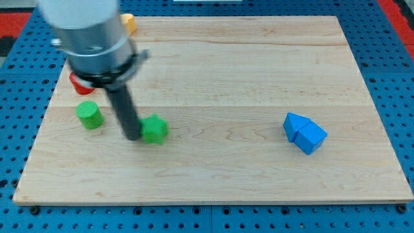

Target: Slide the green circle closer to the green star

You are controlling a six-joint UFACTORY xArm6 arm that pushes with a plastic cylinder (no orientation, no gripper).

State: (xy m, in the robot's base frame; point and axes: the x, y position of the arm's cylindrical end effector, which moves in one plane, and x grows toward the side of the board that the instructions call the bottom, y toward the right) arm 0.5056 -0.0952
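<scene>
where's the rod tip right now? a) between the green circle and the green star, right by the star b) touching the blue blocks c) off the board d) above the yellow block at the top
a: my tip sits between the green circle on the view's left and the green star, right against the star's left side.

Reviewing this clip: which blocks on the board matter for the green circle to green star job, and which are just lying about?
Part of the job:
- green circle, near the view's left edge
- green star, to its right
- my tip, between them, close against the star's left side

Just lying about:
- two blue blocks, touching, at the view's right
- red block, partly hidden by the arm
- yellow block, at the view's top left
</scene>
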